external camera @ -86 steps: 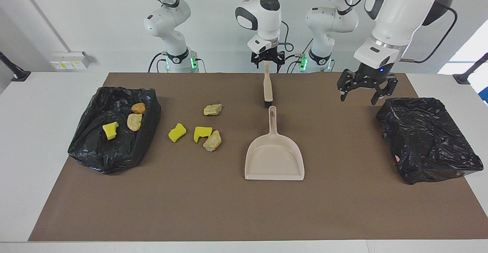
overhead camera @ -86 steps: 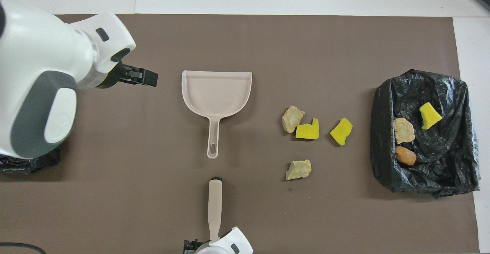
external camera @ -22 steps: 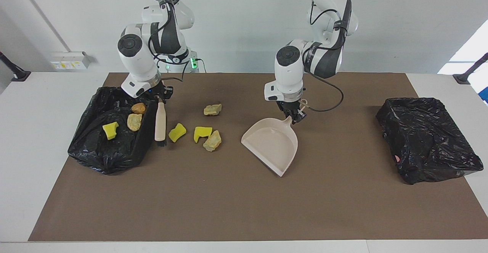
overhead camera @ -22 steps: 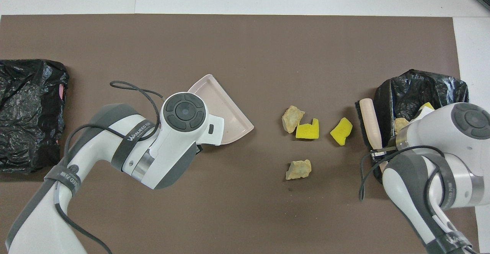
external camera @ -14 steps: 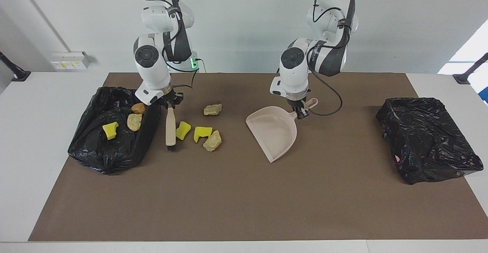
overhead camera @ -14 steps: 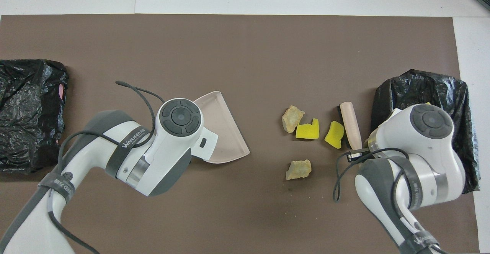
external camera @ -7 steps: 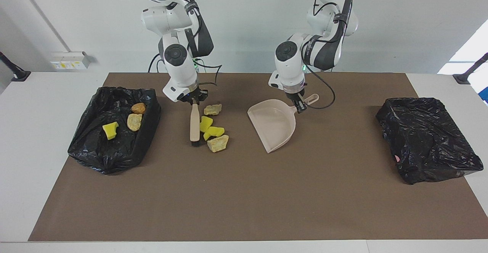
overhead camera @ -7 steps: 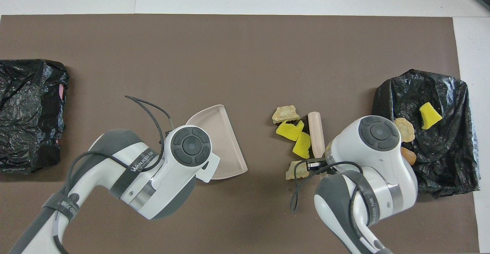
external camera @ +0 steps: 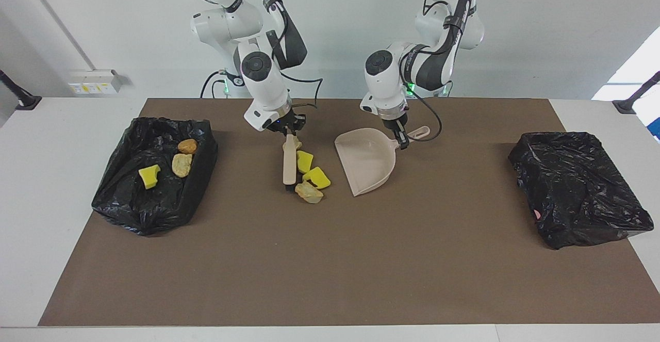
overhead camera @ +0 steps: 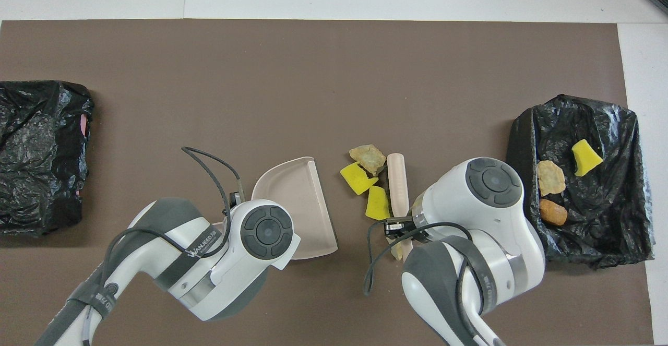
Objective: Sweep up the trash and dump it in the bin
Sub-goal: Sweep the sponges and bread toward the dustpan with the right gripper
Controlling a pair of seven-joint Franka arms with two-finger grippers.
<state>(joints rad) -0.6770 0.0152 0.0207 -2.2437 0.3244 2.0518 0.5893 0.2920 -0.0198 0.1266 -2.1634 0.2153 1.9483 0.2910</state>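
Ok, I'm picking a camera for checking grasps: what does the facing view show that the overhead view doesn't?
Facing only: the left gripper shut on the dustpan handle, and the right gripper shut on the brush handle. From overhead the wrists cover most of this.
Overhead only: a straight-down look at the bare mat between the dustpan's lip and the four loose scraps.
Both: the brush beside those scraps, three binned scraps in the bin, and a second black bag.

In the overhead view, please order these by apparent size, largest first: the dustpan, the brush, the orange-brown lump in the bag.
1. dustpan, though the left arm covers part of it
2. brush, its handle end partly hidden under the right arm
3. orange-brown lump, clearly the smallest
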